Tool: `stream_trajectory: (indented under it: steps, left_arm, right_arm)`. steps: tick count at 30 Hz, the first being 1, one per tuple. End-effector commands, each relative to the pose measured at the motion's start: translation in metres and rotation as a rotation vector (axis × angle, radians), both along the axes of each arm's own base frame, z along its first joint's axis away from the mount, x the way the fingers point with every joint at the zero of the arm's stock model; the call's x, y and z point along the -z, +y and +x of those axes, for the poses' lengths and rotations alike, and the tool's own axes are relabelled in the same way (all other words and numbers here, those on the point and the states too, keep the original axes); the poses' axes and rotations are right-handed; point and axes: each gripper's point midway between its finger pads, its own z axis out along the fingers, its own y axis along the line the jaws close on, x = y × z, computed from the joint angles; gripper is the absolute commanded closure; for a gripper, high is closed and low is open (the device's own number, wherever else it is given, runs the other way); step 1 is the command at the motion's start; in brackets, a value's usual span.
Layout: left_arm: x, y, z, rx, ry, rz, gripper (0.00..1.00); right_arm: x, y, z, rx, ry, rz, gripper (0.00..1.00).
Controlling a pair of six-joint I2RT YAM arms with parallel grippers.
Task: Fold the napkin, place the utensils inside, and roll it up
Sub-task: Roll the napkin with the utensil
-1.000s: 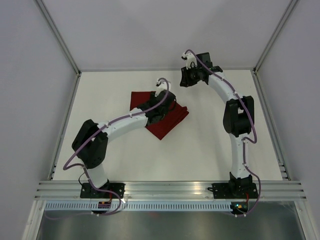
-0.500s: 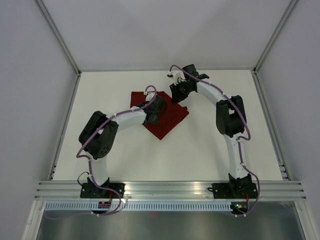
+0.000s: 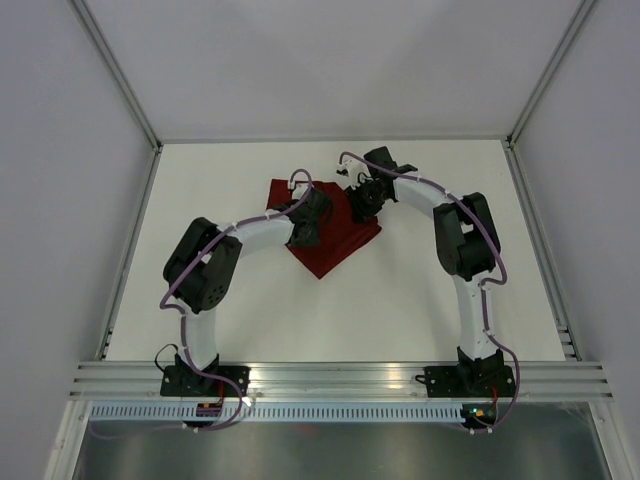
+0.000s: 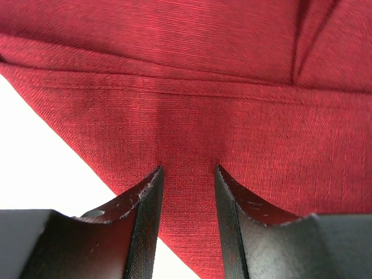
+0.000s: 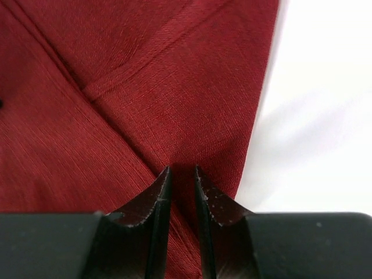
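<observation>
Resting my black-fingered left gripper [image 4: 187, 168] with jaws partly apart and nothing pinched, I'd close only once a fold rises between them. My right gripper [image 5: 181, 168] is nearly closed over a crease; whether it grips, I cannot tell. Both touch the dark red soft cloth napkin [image 3: 335, 250], rumpled mid-far on the white table [image 3: 400, 300].

The napkin [image 3: 326, 256] is plain dark red; the table [image 3: 250, 310] white.
</observation>
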Motion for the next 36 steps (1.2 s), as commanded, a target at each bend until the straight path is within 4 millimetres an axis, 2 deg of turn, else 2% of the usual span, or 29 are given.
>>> stream_trajectory:
  steps: [1, 3, 4, 9, 10, 14, 19, 23, 27, 29, 31, 32, 33, 35, 36]
  left_arm:
    - [0.002, -0.002, 0.01, 0.014, 0.004, -0.01, 0.54]
    - [0.0, -0.005, 0.014, 0.03, -0.001, -0.011, 0.54]
    - [0.0, -0.005, 0.016, 0.049, -0.001, -0.002, 0.53]
    - [-0.007, -0.02, 0.026, 0.146, -0.019, -0.018, 0.5]
    - [-0.009, -0.022, 0.029, 0.174, -0.025, -0.013, 0.5]
    - [-0.017, -0.033, 0.038, 0.243, -0.043, -0.019, 0.5]
    - [-0.024, -0.047, 0.04, 0.339, -0.062, -0.053, 0.5]
    - [-0.03, -0.065, 0.035, 0.443, -0.077, -0.104, 0.47]
    - [-0.034, -0.072, 0.033, 0.51, -0.094, -0.1, 0.45]
    - [-0.039, -0.07, 0.033, 0.51, -0.114, -0.095, 0.44]
    - [-0.054, -0.072, 0.037, 0.532, -0.174, -0.103, 0.42]
    - [-0.055, -0.069, 0.033, 0.54, -0.182, -0.099, 0.41]
    - [-0.076, -0.069, 0.035, 0.56, -0.238, -0.102, 0.4]
    - [-0.092, -0.07, 0.033, 0.597, -0.293, -0.108, 0.37]
    - [-0.11, -0.069, 0.032, 0.626, -0.34, -0.103, 0.36]
  right_arm:
    - [0.027, -0.038, -0.025, 0.088, 0.063, -0.151, 0.72]
    - [0.023, -0.041, -0.029, 0.109, 0.064, -0.149, 0.73]
    - [0.027, -0.044, -0.038, 0.129, 0.09, -0.156, 0.73]
    - [0.018, -0.049, -0.06, 0.181, 0.14, -0.139, 0.73]
    - [0.021, -0.05, -0.07, 0.191, 0.167, -0.14, 0.73]
    - [0.012, -0.05, -0.089, 0.211, 0.202, -0.105, 0.73]
    - [0.011, -0.053, -0.112, 0.223, 0.257, -0.093, 0.75]
    - [0.009, -0.06, -0.116, 0.24, 0.241, -0.116, 0.75]
    - [0.01, -0.065, -0.121, 0.252, 0.237, -0.131, 0.75]
    - [0.006, -0.063, -0.12, 0.248, 0.222, -0.117, 0.72]
    - [-0.004, -0.061, -0.113, 0.245, 0.188, -0.097, 0.68]
    - [-0.009, -0.06, -0.11, 0.244, 0.177, -0.088, 0.67]
    - [-0.015, -0.058, -0.107, 0.242, 0.165, -0.077, 0.65]
    - [-0.034, -0.051, -0.096, 0.237, 0.136, -0.038, 0.62]
    - [-0.048, -0.046, -0.086, 0.234, 0.107, -0.008, 0.61]
